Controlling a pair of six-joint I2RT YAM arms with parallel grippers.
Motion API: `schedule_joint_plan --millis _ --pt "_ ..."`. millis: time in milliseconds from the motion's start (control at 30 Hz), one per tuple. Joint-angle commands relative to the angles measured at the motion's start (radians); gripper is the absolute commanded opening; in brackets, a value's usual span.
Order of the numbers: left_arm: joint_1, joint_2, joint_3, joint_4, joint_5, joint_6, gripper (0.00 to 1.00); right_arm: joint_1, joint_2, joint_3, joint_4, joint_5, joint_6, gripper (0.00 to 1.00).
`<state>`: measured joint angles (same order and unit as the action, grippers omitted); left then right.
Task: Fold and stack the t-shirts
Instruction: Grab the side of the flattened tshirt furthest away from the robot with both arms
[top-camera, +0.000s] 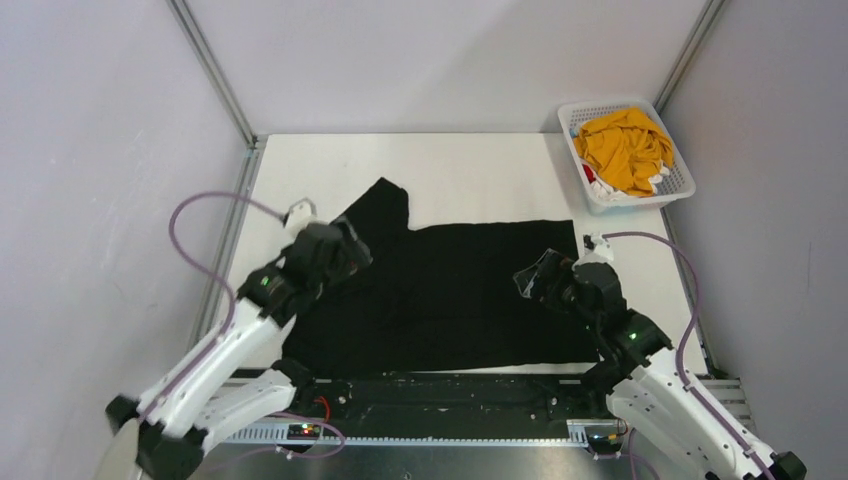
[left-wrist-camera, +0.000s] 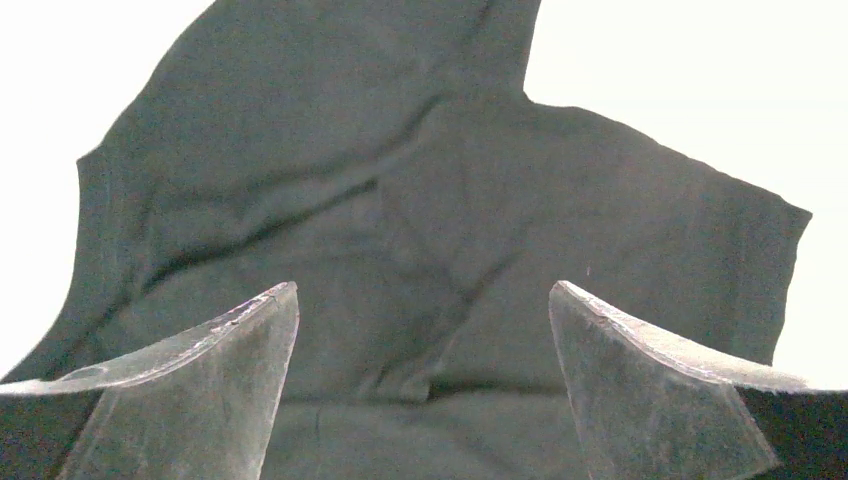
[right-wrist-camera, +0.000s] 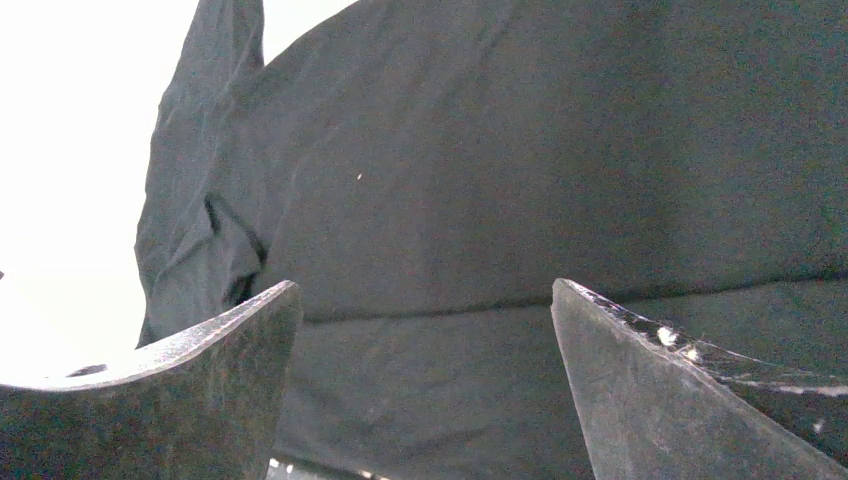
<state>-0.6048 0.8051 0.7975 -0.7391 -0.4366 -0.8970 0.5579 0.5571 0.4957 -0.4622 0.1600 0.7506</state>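
A large black t-shirt (top-camera: 450, 290) lies spread on the white table, one sleeve pointing toward the back left. It fills the left wrist view (left-wrist-camera: 420, 220) and the right wrist view (right-wrist-camera: 520, 180). My left gripper (top-camera: 350, 250) hovers over the shirt's left side, open, nothing between its fingers (left-wrist-camera: 200, 380). Over the shirt's right edge my right gripper (top-camera: 535, 280) is open too, fingers (right-wrist-camera: 660, 400) wide apart above the cloth. A mustard-yellow t-shirt (top-camera: 622, 148) is bunched in the basket, with bits of red and white cloth (top-camera: 600, 182) under it.
A white lattice basket (top-camera: 683, 183) stands at the table's back right corner. Metal frame posts (top-camera: 215, 75) rise at the back corners. Bare white table (top-camera: 470, 170) lies behind the black shirt. A black rail (top-camera: 450, 395) runs along the near edge.
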Motion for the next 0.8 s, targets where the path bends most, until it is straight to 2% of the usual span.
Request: schedule_joint_plan --millis 0,67,100,200,233,400,533,600,700,767 --pt "0.098 0.291 0.211 0.109 -0.024 0.204 1.0 -0.084 0.018 0.043 0.047 0.038 -0.081 0.99" --pt "0.167 0.459 0.331 0.14 0.027 0.271 1.0 -0.135 0.041 0.044 0.062 -0.01 -0.104 1.0" --pt "0.202 0.578 0.425 0.142 0.043 0.286 1.0 -0.154 0.059 0.044 0.071 -0.026 -0.11 0.99" --pt "0.271 0.809 0.664 0.143 0.129 0.354 1.0 -0.241 0.104 0.044 0.079 -0.107 -0.127 0.99" --pt "0.284 0.917 0.709 0.143 0.196 0.373 1.0 -0.271 0.127 0.044 0.08 -0.121 -0.13 0.99" --pt "0.337 1.262 1.063 0.144 0.286 0.423 1.0 -0.334 0.196 0.041 0.094 -0.225 -0.153 0.99" --pt "0.343 1.435 1.247 0.143 0.268 0.453 1.0 -0.345 0.22 0.036 0.111 -0.249 -0.164 0.99" --pt "0.346 1.512 1.316 0.143 0.314 0.465 1.0 -0.347 0.224 0.033 0.116 -0.254 -0.166 1.0" --pt "0.356 1.593 1.387 0.142 0.412 0.474 1.0 -0.35 0.227 0.031 0.122 -0.261 -0.17 0.99" --pt "0.359 1.625 1.395 0.142 0.381 0.427 1.0 -0.351 0.226 0.029 0.122 -0.265 -0.173 0.99"
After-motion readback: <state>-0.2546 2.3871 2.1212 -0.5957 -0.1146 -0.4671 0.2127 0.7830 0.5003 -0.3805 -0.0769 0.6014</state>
